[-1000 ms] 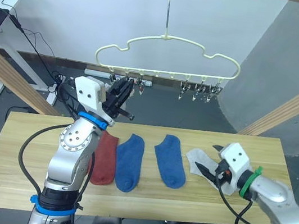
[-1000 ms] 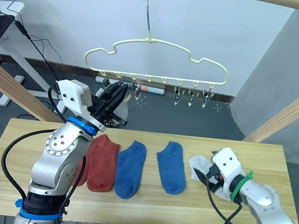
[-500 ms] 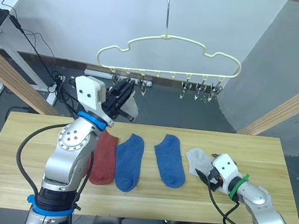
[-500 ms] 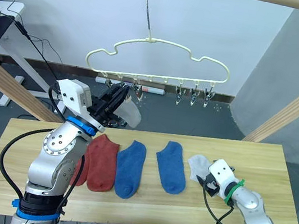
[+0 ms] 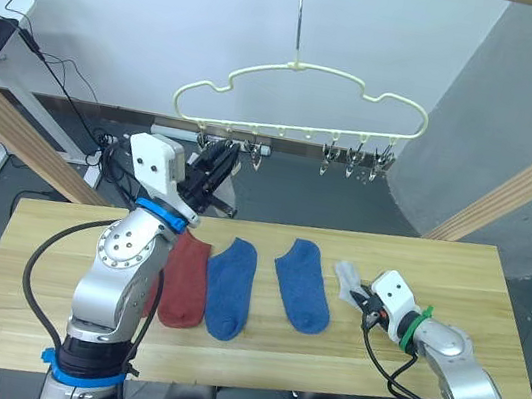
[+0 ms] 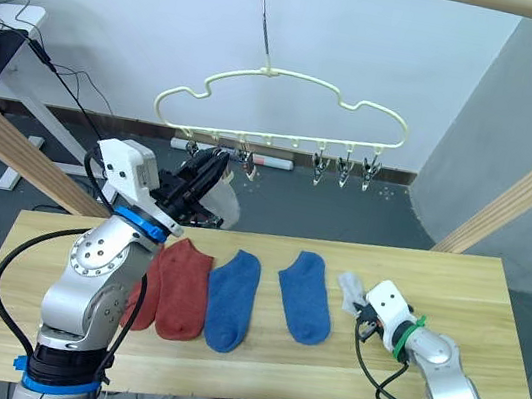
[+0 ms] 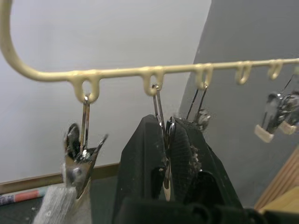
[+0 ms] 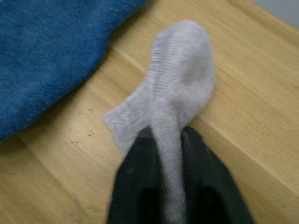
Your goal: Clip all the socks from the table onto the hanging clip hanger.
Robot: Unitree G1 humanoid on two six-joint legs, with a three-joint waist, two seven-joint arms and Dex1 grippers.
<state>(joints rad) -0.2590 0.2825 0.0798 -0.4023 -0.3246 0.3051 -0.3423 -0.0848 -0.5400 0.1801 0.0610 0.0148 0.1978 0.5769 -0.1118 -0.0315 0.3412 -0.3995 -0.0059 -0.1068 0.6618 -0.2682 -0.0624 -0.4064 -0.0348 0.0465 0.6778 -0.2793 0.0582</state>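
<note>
Now bunched, grey sock (image 8: 174, 98) pinched in right gripper (image 5: 365, 303) jaws, drawn inward.

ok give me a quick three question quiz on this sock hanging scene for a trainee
1. True or false: the right tool is shut on a light grey sock lying on the table.
2. How many blue socks lie flat on the table?
3. Multiple choice: the left tool is
A. resting on the red sock
B. raised at the clip hanger, fingers closed on a metal clip
C. holding a blue sock

Key: 1 true; 2 two, the other lying to the right of the first; 3 B.
</note>
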